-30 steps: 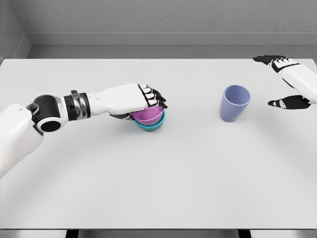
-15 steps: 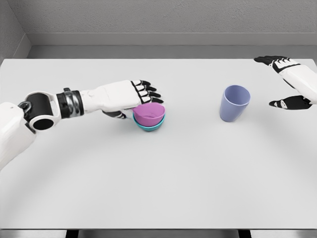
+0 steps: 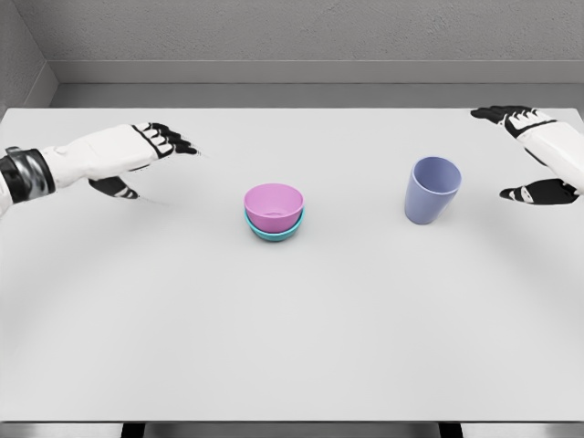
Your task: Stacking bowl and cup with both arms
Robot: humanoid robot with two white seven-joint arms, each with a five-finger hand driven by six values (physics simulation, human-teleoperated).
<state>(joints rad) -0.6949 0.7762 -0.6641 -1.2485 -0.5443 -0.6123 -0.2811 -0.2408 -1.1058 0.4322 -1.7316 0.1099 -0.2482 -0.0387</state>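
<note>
A bare simulated test room: a plain white matte tabletop (image 3: 292, 347) set against featureless grey concrete-like walls (image 3: 301, 32).

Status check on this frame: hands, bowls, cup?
Left hand open, empty. Right hand open beside purple cup. Pink bowl nested in teal bowl. Nothing in the way.

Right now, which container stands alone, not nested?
The lavender cup, upright near the right hand. The pink bowl sits nested in the teal bowl at the table's centre.
</note>
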